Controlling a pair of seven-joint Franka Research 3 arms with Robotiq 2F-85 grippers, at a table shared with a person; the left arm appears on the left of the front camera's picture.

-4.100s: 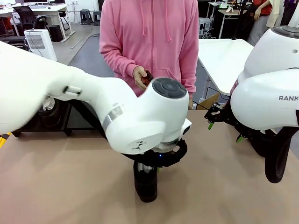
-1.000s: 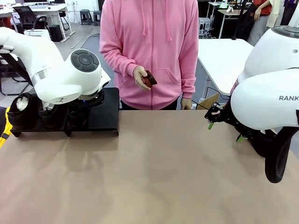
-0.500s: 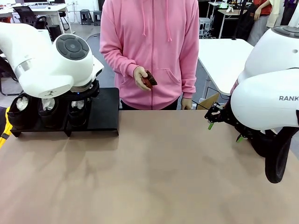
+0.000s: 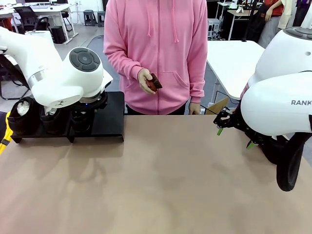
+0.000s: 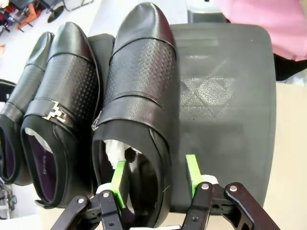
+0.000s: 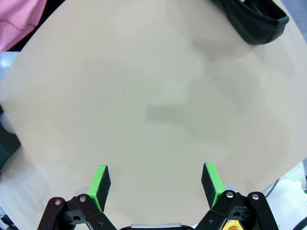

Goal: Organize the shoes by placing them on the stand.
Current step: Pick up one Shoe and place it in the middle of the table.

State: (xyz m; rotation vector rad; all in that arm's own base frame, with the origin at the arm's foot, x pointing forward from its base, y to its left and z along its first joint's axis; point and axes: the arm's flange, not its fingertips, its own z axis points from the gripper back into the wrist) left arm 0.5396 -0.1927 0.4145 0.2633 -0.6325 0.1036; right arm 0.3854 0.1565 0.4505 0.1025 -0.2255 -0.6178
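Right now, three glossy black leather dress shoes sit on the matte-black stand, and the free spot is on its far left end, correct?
Not quite: the three glossy black leather dress shoes do sit on the matte-black stand, but the free spot is at the right end, as the front view shows.

A tan worktop (image 4: 161, 180) carries a low black stand (image 4: 109, 122) at its far left corner. Three black shoes (image 5: 134, 110) sit side by side on the stand, leaving a bare patch of the platform (image 5: 225, 110) at one end.
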